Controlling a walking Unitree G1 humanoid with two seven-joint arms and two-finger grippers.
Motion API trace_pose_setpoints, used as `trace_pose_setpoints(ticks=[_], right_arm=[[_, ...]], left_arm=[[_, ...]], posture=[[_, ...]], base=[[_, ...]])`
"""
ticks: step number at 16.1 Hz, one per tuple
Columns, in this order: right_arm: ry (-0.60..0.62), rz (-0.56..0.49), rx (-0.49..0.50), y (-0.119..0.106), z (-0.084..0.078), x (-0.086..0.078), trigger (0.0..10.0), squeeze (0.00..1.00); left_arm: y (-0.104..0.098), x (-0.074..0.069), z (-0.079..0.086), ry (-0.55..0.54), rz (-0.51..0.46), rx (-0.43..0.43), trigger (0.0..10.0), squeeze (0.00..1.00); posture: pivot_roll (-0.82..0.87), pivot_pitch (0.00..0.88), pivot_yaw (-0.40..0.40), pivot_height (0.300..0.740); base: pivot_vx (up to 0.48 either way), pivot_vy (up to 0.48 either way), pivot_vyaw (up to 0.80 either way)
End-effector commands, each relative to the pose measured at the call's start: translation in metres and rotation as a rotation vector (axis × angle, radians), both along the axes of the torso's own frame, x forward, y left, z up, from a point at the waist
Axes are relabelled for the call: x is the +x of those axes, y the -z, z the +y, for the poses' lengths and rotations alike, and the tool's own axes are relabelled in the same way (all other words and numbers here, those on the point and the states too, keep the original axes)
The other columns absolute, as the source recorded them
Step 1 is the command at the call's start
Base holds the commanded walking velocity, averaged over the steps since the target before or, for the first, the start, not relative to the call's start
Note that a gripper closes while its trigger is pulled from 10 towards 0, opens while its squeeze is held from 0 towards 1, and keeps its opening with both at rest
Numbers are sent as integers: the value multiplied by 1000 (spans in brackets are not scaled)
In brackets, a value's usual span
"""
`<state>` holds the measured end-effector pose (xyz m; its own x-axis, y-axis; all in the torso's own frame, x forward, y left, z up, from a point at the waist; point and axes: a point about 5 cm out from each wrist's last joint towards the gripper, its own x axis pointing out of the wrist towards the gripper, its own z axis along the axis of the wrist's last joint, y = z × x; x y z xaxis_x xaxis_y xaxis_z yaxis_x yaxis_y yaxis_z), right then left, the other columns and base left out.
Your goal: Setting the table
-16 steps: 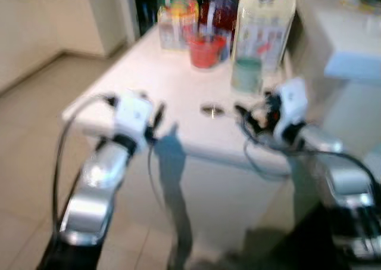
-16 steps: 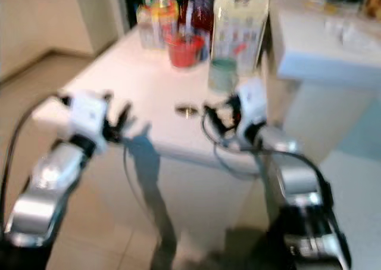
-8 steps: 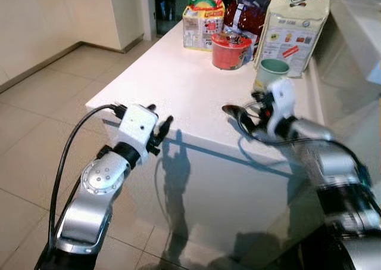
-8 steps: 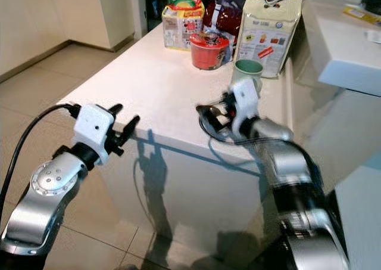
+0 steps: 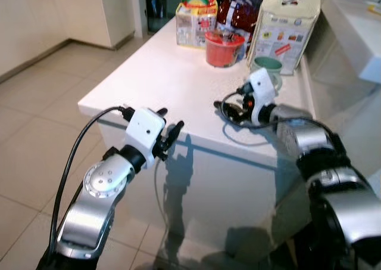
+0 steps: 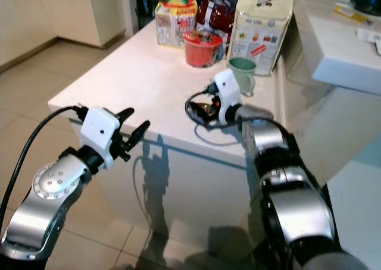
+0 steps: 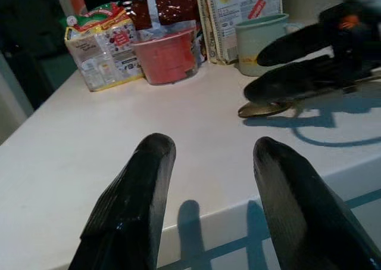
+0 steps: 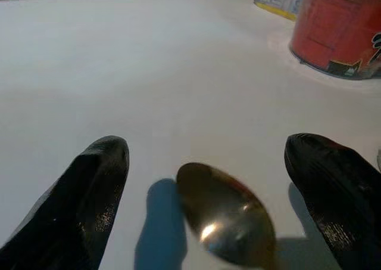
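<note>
A metal spoon (image 8: 227,222) lies on the white table (image 5: 155,73), near its front right edge. My right gripper (image 8: 208,143) is open and low over the tabletop, and the spoon's bowl lies between its two fingers (image 8: 89,192). From the head I see that gripper (image 6: 193,100) just in front of a green mug (image 6: 242,70). My left gripper (image 5: 171,118) is open with nothing in it, held in the air just off the table's front edge, pointing toward the spoon (image 7: 262,109).
A red tub (image 5: 224,46), a tall cereal bag (image 5: 286,19), a yellow carton (image 5: 195,16) and a dark red packet crowd the table's far end. A white counter ledge (image 5: 363,37) rises on the right. Tiled floor (image 5: 36,121) spreads to the left.
The head view has shifted and sharpened from its blur. My right gripper has come down over the spoon, and the left gripper stays at the table's front edge.
</note>
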<state>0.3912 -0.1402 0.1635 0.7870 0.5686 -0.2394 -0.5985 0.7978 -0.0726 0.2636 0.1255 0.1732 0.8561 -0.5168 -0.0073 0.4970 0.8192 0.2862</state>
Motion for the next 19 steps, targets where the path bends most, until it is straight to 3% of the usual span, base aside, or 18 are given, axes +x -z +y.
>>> trace_pose_setpoints(ticks=[1, 4, 7, 9, 11, 15, 19], right_arm=[[24, 7, -6, -1, -6, 2, 10000, 1000], [-6, 132, 52, 8, -13, 0, 10000, 1000], [70, 121, 125, 2, -17, 5, 10000, 1000], [94, 131, 83, 5, -18, 5, 10000, 1000], [109, 173, -10, 17, -19, 2, 10000, 0], [76, 236, -118, 32, -19, -4, 10000, 0], [31, 292, -56, 35, -15, -7, 9647, 0]], left_arm=[[0, -4, -3, 30, 11, 4, 10000, 0], [1, -10, -2, 37, 31, -7, 10000, 0], [0, -11, 1, 28, 33, -5, 10000, 0], [-1, -13, 1, 27, 37, -3, 10000, 0], [0, -15, 0, 39, 51, 0, 10000, 0], [1, -18, -3, 75, 74, 2, 10000, 0], [3, -19, -4, 87, 84, 3, 10000, 0]], posture=[[91, 0, -76, 740], [107, 0, -87, 740], [120, 0, -93, 740], [134, 0, -97, 740], [136, 0, -97, 740], [140, 0, -96, 740], [139, 0, -96, 740]], base=[[0, 0, 0], [0, 0, 0], [0, 0, 0], [0, 0, 0], [0, 0, 0], [0, 0, 0], [0, 0, 0]])
